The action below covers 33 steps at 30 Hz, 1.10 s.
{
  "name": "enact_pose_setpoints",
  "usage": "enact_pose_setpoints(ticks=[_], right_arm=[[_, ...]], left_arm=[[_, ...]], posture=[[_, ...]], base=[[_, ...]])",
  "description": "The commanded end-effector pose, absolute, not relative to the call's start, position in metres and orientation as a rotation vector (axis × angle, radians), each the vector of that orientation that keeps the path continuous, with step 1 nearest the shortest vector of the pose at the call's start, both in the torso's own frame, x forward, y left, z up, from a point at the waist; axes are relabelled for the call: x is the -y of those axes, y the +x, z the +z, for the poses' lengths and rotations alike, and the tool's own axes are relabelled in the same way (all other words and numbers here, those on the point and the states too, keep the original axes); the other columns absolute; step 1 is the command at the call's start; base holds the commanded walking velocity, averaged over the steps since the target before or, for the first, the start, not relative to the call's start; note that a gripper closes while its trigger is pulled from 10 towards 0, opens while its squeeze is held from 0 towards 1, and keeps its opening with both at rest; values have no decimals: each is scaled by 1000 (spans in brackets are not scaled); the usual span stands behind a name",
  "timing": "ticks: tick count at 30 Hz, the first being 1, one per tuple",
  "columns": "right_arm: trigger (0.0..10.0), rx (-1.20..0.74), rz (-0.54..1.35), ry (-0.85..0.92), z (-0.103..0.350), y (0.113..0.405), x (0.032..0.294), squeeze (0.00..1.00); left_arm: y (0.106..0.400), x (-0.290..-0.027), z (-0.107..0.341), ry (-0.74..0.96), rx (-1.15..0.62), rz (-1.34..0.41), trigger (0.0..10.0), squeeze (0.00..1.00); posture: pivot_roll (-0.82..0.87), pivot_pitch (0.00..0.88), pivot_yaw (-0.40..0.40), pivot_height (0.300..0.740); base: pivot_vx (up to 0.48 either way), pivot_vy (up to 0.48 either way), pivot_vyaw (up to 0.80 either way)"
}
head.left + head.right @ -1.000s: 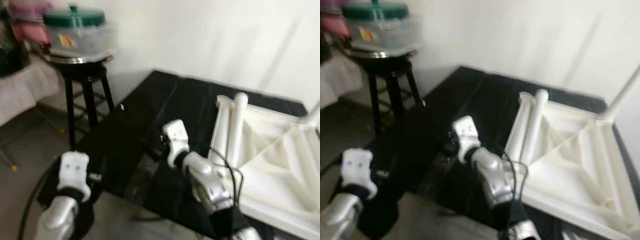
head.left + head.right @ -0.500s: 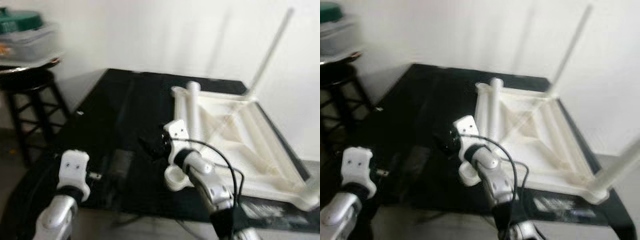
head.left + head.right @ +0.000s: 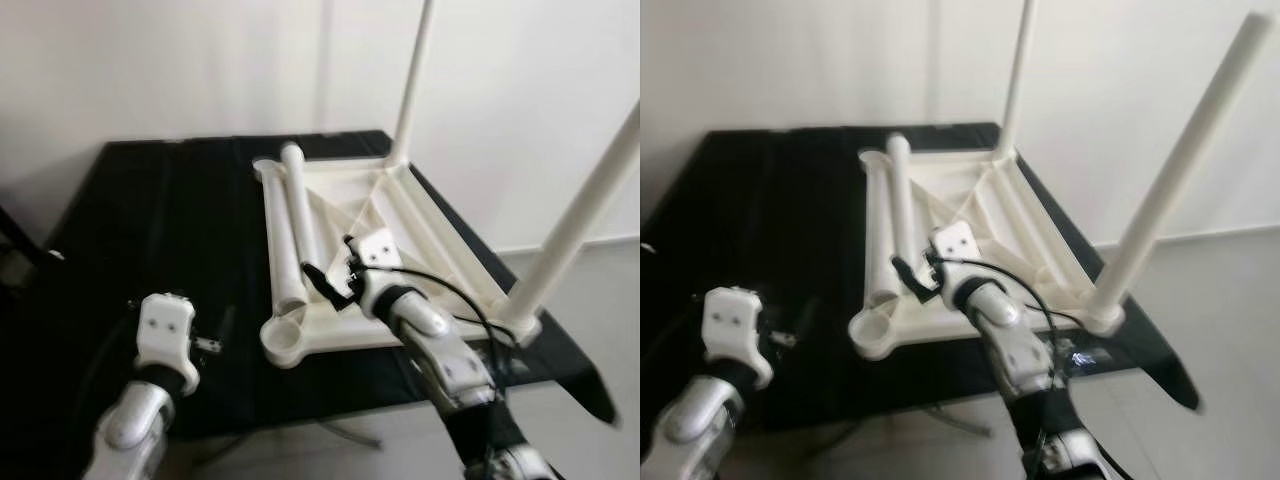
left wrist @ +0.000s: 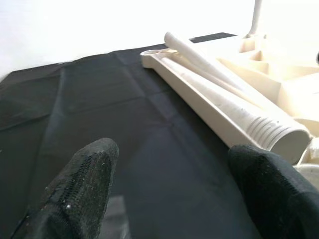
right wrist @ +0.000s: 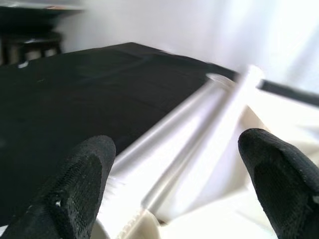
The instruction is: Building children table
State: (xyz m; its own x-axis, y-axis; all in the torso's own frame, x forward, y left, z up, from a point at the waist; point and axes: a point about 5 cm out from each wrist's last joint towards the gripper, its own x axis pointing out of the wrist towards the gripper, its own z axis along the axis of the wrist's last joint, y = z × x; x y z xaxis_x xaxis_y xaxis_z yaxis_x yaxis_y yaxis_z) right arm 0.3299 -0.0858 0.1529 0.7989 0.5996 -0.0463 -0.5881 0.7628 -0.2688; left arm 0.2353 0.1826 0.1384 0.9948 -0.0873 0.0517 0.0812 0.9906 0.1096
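Observation:
A white children's table top lies upside down on a black cloth. Two legs stand upright in its sockets: one at the far corner, one at the near right corner. Two loose white legs lie side by side along its left rail. The near left socket is empty. My right gripper hovers open over the threaded ends of the loose legs. Further left, my left gripper is open low over the cloth, with the loose legs ahead of it.
A white wall stands close behind the cloth-covered surface. Grey floor shows at the right, past the cloth's edge. A black cable loops along my right forearm.
The camera has swung right: the stool with the container has left the picture and the table top is now central. My right gripper now sits over the loose legs' near ends.

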Motion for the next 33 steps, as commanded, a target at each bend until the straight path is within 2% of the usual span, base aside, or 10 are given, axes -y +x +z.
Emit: enact_pose_setpoints(ticks=[1,6,8,9,11,17,22,26,29,33], right_arm=[[10000,89,728,-527,155,331,83,0],[10000,110,763,-672,159,335,87,0],[10000,109,884,-899,161,335,88,0],[10000,109,884,-899,161,335,88,0],[10000,45,984,-1054,161,336,94,0],[10000,-99,1077,-1249,177,348,116,0],[10000,-114,1141,-1355,189,351,119,0],[10000,-46,1127,-1374,200,356,108,0],[10000,29,1185,-1332,205,357,85,0],[10000,23,1232,-1333,203,356,79,0]], left_arm=[[234,-185,135,116,36,-82,10000,0],[234,-185,135,117,35,-87,10000,0],[234,-184,135,115,35,-98,10000,0],[234,-184,135,115,35,-98,10000,0],[234,-182,136,118,34,-109,10000,0],[233,-180,136,112,33,-119,10000,0],[232,-178,135,107,33,-121,10000,0],[231,-178,135,107,33,-123,10000,0],[229,-177,136,109,31,-129,10000,0],[228,-177,136,110,29,-133,10000,0]], posture=[[-113,3,-39,740],[-115,4,-38,740],[-110,7,-39,740],[-110,7,-39,740],[-103,8,-41,740],[-109,11,-42,740],[-105,16,-45,740],[-106,19,-44,740],[-103,24,-42,740],[-97,31,-44,740]], base=[[0,0,0],[0,0,0],[0,0,0],[0,0,0],[0,0,0],[0,0,0],[0,0,0],[0,0,0],[0,0,0],[0,0,0]])
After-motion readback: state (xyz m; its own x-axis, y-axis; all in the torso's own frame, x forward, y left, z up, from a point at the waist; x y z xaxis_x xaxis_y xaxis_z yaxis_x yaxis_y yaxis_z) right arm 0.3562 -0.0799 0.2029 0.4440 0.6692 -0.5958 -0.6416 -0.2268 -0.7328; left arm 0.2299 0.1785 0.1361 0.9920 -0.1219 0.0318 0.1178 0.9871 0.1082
